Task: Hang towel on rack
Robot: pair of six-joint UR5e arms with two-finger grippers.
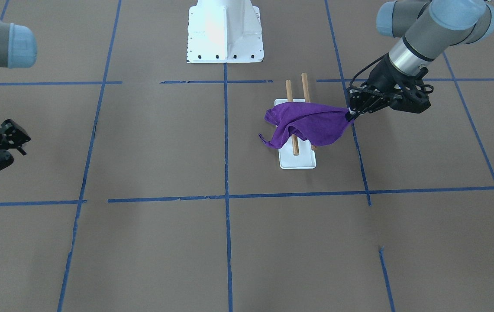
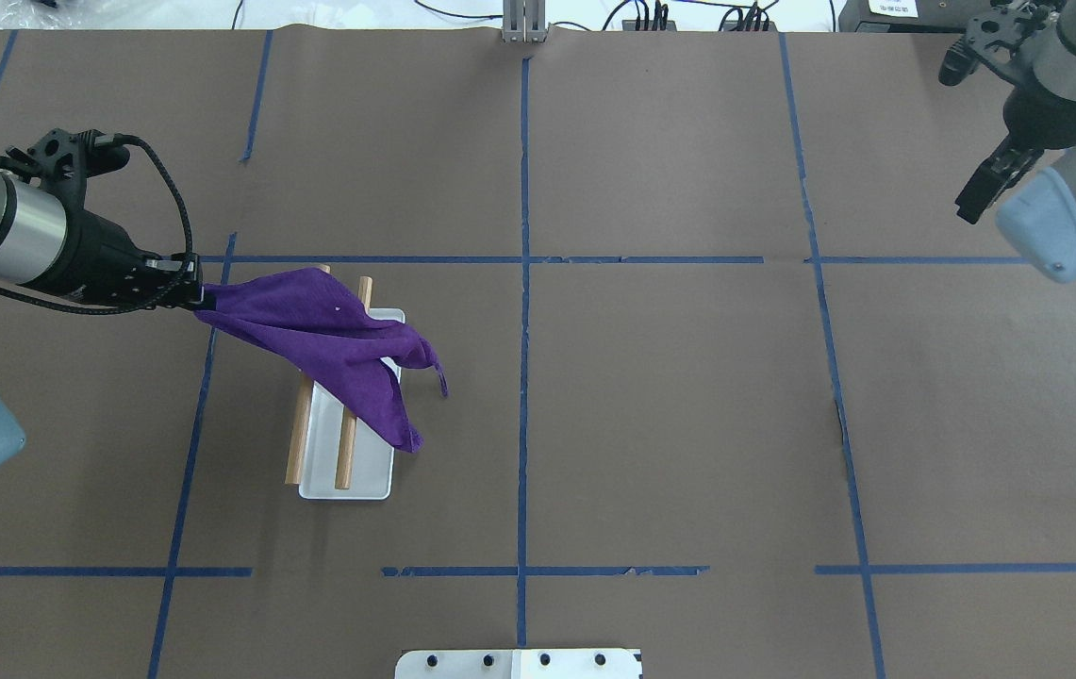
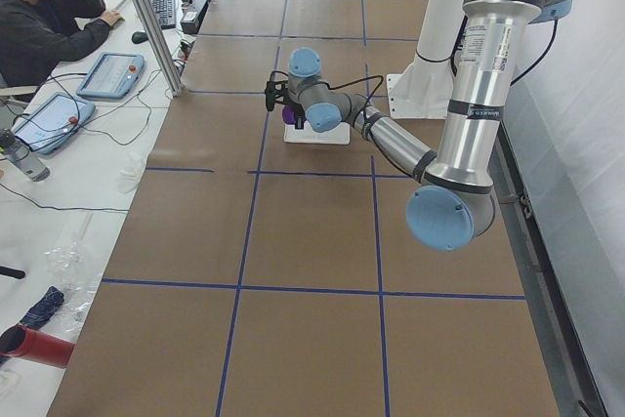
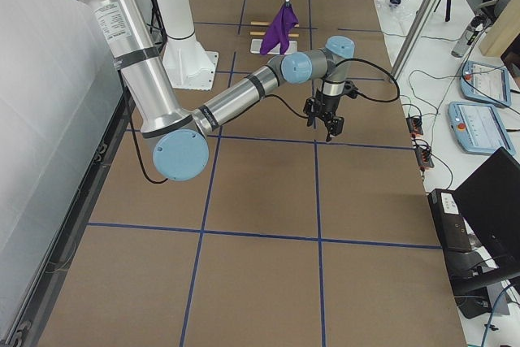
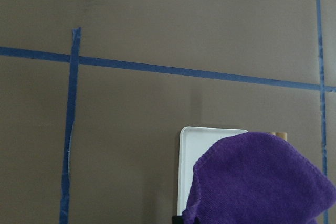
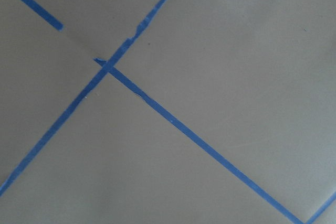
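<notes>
Although the purple towel spreads across both wooden bars of the rack, left of centre in the overhead view, one corner is pinched in the closed left claw. The claw holds that corner out past the rack's left side. From there the cloth runs toward lower right, and a loose tail dangles beyond the rack's white base.

The likely failure is a lopsided hang. If the corner is let go with most of the cloth bunched on one side, its weight may pull it off onto the surface. Pulling further left could drag it back off the bars, or shift the light-looking rack if a fold catches a bar end.

From above the cloth looks flat on the bars, but how much actually rests on them is unclear. The front-facing view shows one bar emerging beneath the lower hem. The left wrist view shows mostly taped surface, with cloth, a corner of the base and a bit of a bar end.

The right claw sits at upper right, well apart. It is open, and its wrist view shows only taped surface.
</notes>
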